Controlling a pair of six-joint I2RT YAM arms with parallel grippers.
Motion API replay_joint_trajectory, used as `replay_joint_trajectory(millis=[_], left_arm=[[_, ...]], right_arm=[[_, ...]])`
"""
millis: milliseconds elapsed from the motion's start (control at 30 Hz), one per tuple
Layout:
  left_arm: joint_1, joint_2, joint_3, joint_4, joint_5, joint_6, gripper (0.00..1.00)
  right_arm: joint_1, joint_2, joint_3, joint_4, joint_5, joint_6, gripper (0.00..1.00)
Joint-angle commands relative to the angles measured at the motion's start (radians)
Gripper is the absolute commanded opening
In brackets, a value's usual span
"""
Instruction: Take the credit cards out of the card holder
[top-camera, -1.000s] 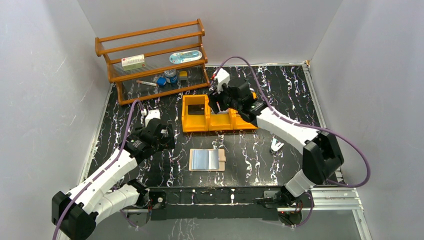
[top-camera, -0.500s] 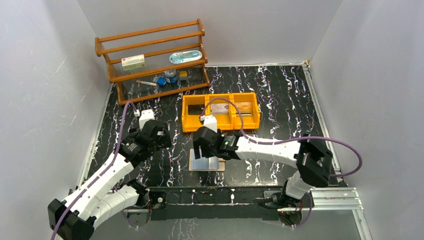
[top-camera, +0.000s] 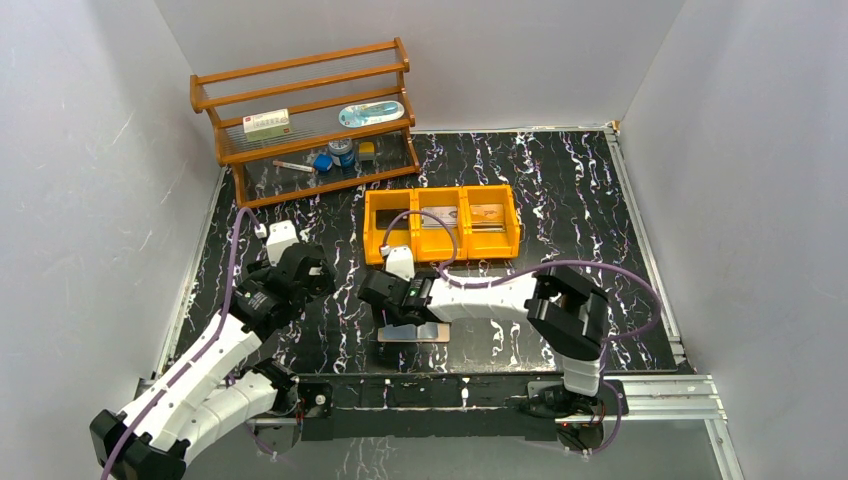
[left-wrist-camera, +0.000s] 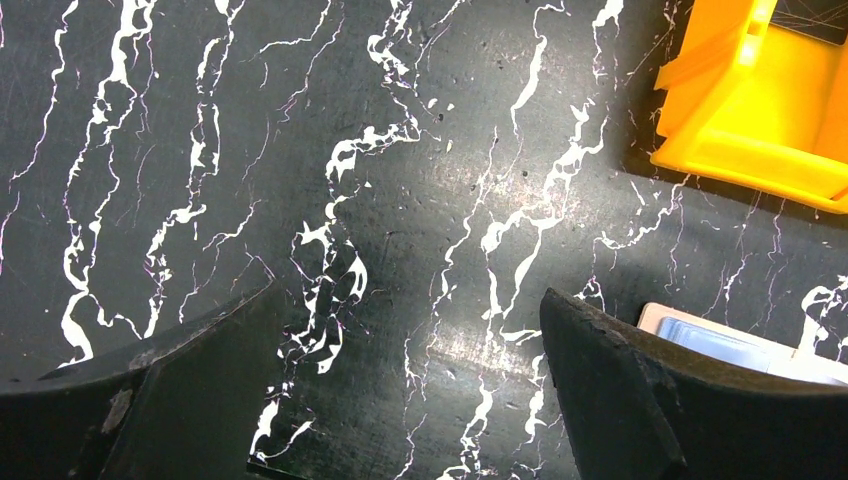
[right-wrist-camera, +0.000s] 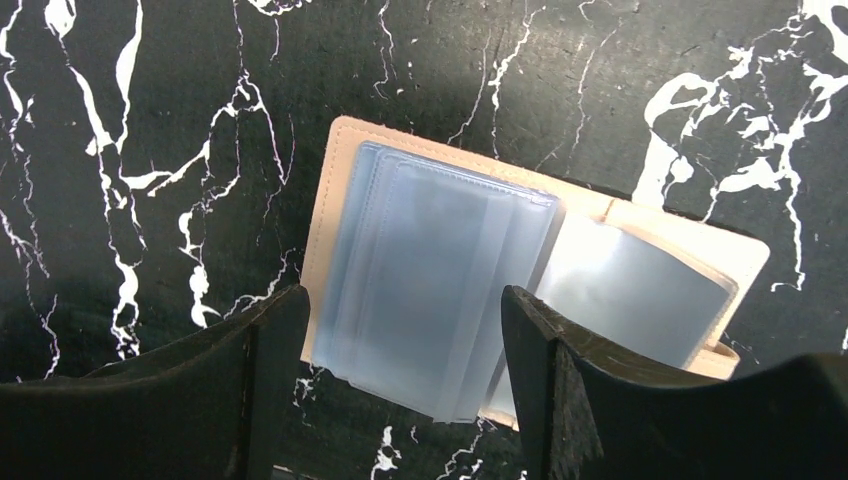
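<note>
Risk: pinching slick pocket (right-wrist-camera: 430, 290) may drag card holder (right-wrist-camera: 600, 270).
Right gripper (right-wrist-camera: 400, 300): jaws apart, empty, above it.
Left gripper (left-wrist-camera: 410, 305): wide, idle.

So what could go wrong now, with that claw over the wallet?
The right gripper, open above the holder, could just pinch its clear plastic; nothing graspable shows inside. The holder lies loose on the table, and the left gripper hovers off to the left, so a pull might drag or lift it.
</note>
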Motion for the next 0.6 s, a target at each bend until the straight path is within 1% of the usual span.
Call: replay_joint_trajectory(millis=[0,100,267,567], left_arm=[[0.004,0.004,0.033,-0.019,-0.037,-0.008,0.98],[0.004,0.002,0.033,-0.019,-0.038,-0.009,0.98],[0.004,0.001,0.032,-0.018,-0.036,-0.009,0.98],[0.004,0.010,0.033,-0.018,-0.028,-0.005,0.98]], right_arm=[[0.013,0.039,0.075,-0.056,0.034,0.039,0.78],[0.016,0.052,0.080,-0.086,0.059,0.057,0.77],[0.017,0.032,0.040,-0.036,0.035,0.043,0.73],[0.017,0.075,0.049,-0.102,0.068,0.066,0.67]])
